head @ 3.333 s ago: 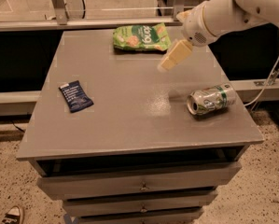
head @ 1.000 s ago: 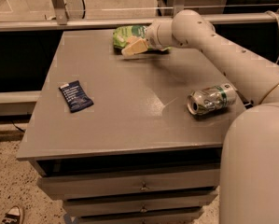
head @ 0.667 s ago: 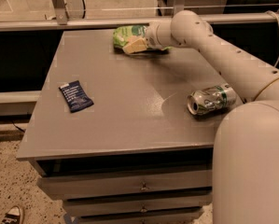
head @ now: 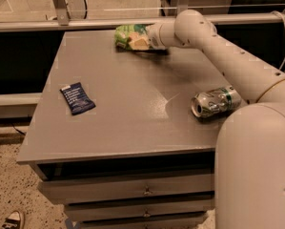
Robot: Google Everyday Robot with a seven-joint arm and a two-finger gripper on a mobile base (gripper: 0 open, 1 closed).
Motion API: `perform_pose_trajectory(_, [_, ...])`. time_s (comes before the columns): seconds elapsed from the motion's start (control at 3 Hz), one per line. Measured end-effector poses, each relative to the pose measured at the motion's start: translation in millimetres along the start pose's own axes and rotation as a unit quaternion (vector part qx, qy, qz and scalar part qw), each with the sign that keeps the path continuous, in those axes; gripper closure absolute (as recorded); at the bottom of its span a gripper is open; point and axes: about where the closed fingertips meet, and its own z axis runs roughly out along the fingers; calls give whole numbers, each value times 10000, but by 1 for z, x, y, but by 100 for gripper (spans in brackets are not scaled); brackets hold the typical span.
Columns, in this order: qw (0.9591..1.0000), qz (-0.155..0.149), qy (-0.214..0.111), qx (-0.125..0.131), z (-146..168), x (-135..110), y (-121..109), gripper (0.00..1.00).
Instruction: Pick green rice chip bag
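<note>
The green rice chip bag (head: pixel 125 35) lies flat at the far edge of the grey table (head: pixel 132 113), a little left of centre. My gripper (head: pixel 141 42) is down on the bag's right half and covers it, so only the bag's left part shows. My white arm (head: pixel 228 61) reaches to it from the lower right, across the table's right side. The bag rests on the table top.
A small dark blue wrapper (head: pixel 77 98) lies on the table's left side. A silver-green drink can (head: pixel 216 101) lies on its side at the right, close under my arm. A metal rail (head: pixel 85 23) runs behind the table. Drawers (head: pixel 144 190) are below the front edge.
My gripper has come down from above the table, right of the bag, onto the bag's right half. Over the last second it has barely moved. The bag, wrapper and can stay put.
</note>
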Motion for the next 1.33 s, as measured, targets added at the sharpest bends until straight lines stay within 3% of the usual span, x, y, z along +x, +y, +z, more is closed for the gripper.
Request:
perform_pose_trajectory(0.33, [9995,-137,-218,-158,-15,-19,15,95])
perform_pose_trajectory(0.67, [9978,-325,-504,-291,-32,-42,33,100])
perform_pose_trajectory(1.33, [9896,-822,-997,-634,-85,-95,77,100])
